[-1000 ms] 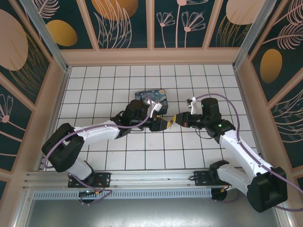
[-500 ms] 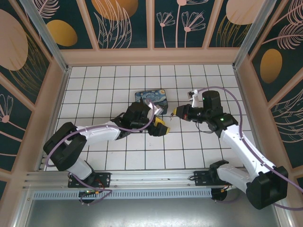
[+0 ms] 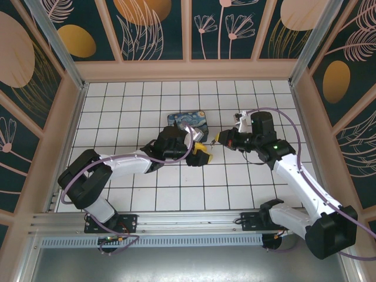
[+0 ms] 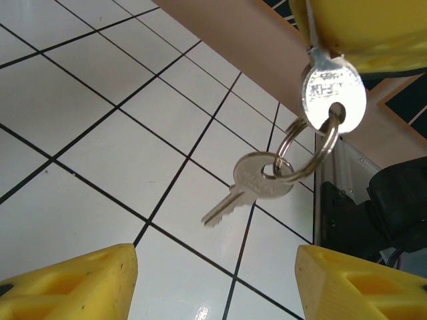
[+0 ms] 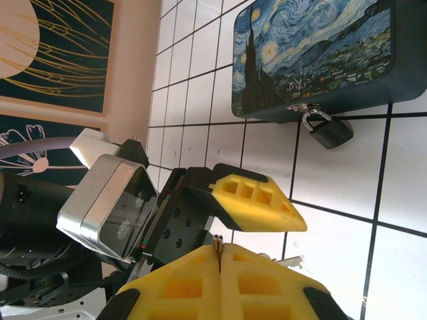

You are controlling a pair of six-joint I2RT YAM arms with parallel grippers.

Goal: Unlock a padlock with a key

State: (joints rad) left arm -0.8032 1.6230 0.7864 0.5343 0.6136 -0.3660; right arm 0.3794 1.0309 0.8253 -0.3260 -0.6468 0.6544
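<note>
The small dark padlock (image 5: 330, 131) hangs by its thin shackle from the hasp of the Starry Night tin (image 5: 313, 53), lying on the tiles beside it. My right gripper (image 5: 219, 248) is shut on a silver key (image 4: 331, 90); from that key's head hang a ring and a second key (image 4: 257, 180). In the left wrist view the keys dangle above the tiles, in front of my left gripper (image 4: 213, 283), which is open with nothing between its yellow fingers (image 4: 67, 280). From above, the left gripper (image 3: 202, 154) sits just below and left of the right gripper (image 3: 218, 140).
The painted tin (image 3: 188, 123) lies mid-table, just behind both grippers. The left arm's wrist camera and mount (image 5: 110, 207) are close under the right gripper. Wooden walls (image 3: 188, 70) enclose the white tiled floor.
A second ago the two grippers met tip to tip. The right gripper has drawn back and up with the keys, and the left gripper has opened and swung downward, apart from it.
</note>
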